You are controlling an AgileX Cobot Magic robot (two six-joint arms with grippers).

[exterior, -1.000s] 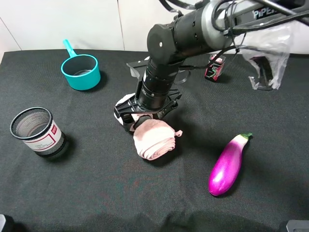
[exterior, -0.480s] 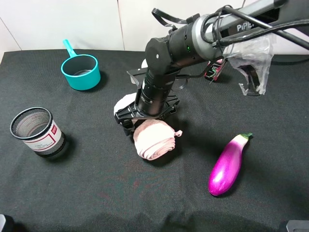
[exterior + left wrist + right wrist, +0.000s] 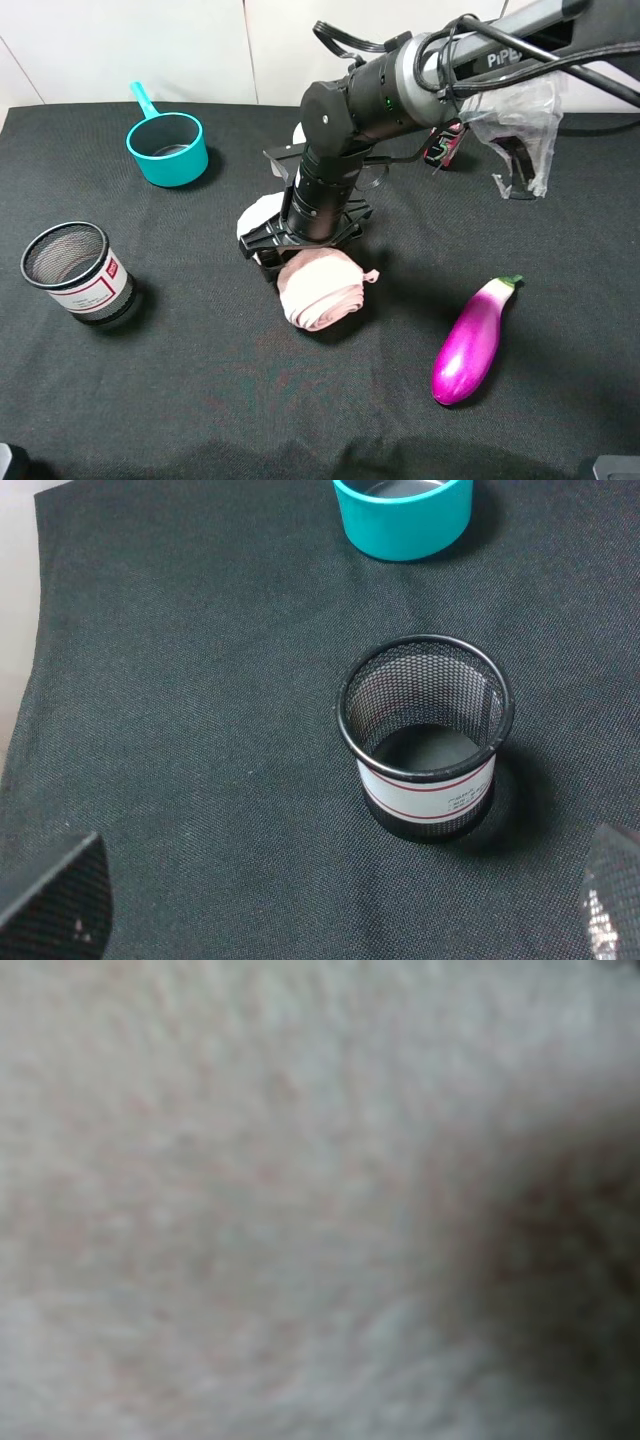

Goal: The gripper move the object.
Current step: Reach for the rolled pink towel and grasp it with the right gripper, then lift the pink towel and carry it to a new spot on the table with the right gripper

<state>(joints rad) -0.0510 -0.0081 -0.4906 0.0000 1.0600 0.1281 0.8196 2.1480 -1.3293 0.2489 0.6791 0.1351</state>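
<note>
The right gripper (image 3: 298, 240) points straight down onto the pink cloth bundle (image 3: 320, 287), its thick black body covering the place where the two lumps join. One rolled pink lump shows just beside the gripper on the side nearer the high camera. A paler lump peeks out on the gripper's other side, mostly hidden. The short fingers are lost against the cloth, so it cannot be told whether they are clamped on it. The right wrist view shows only blurred pale fabric (image 3: 250, 1180) pressed close to the lens.

The left gripper (image 3: 335, 905) is spread wide, with only its two fingertips showing at the frame's corners. A black mesh pen cup (image 3: 425, 735) stands upright just ahead of it on the black tablecloth (image 3: 180, 680), and beyond that a teal cup (image 3: 402, 510) is cut off by the frame edge.

A purple eggplant (image 3: 472, 340) lies well apart from the right gripper. A small red and black item (image 3: 445, 140) sits half hidden behind the arm.
</note>
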